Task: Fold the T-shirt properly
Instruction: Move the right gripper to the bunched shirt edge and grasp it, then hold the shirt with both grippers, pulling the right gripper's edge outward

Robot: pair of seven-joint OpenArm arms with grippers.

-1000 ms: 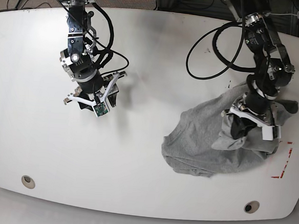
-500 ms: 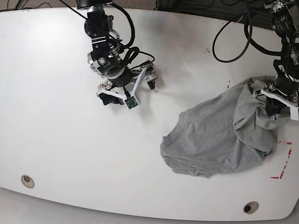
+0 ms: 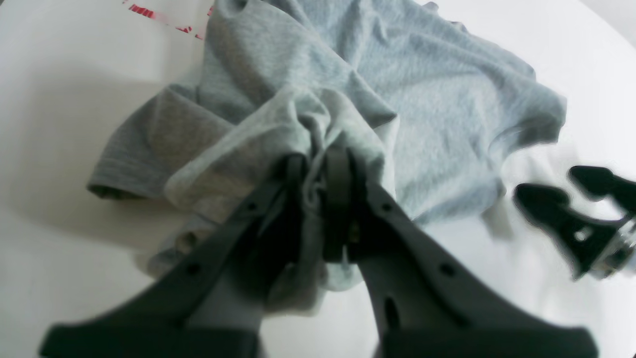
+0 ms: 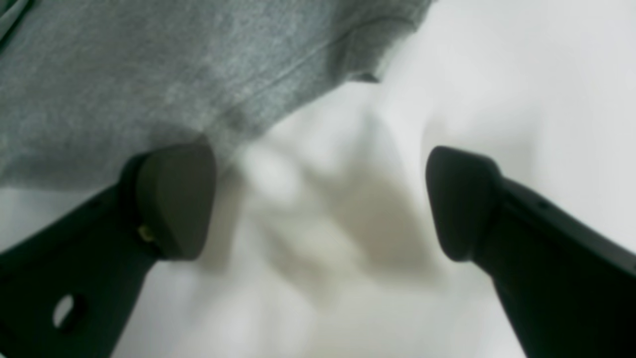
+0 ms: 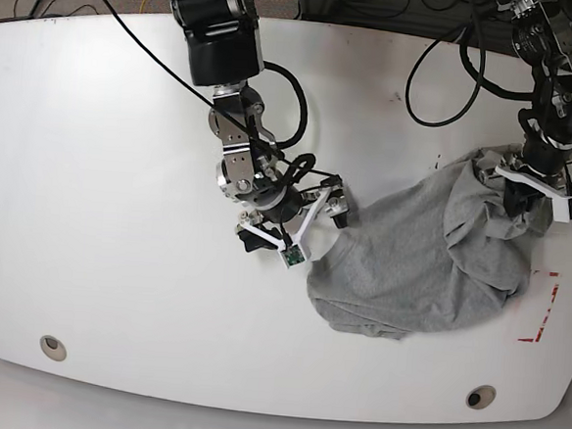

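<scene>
The heather-grey T-shirt (image 5: 410, 272) lies crumpled on the right half of the white table (image 5: 90, 211). My left gripper (image 5: 535, 198) is shut on a bunched fold at its far right edge; the left wrist view shows the dark fingers (image 3: 338, 199) pinching gathered cloth (image 3: 308, 124). My right gripper (image 5: 295, 230) stands open at the shirt's left edge. In the right wrist view its fingertips (image 4: 174, 199) are wide apart just above the table, the left one against the shirt's hem (image 4: 149, 74), with nothing between them. The open right gripper (image 3: 571, 219) also shows in the left wrist view.
Red tape marks (image 5: 544, 311) sit on the table right of the shirt. Two round holes (image 5: 53, 346) (image 5: 480, 396) lie near the front edge. Black cables (image 5: 443, 78) loop over the back of the table behind both arms.
My right arm has swung right and forward to the shirt's left edge, its jaws opening wide. My left gripper carried its fold to the right and toward the back, and is still moving.
</scene>
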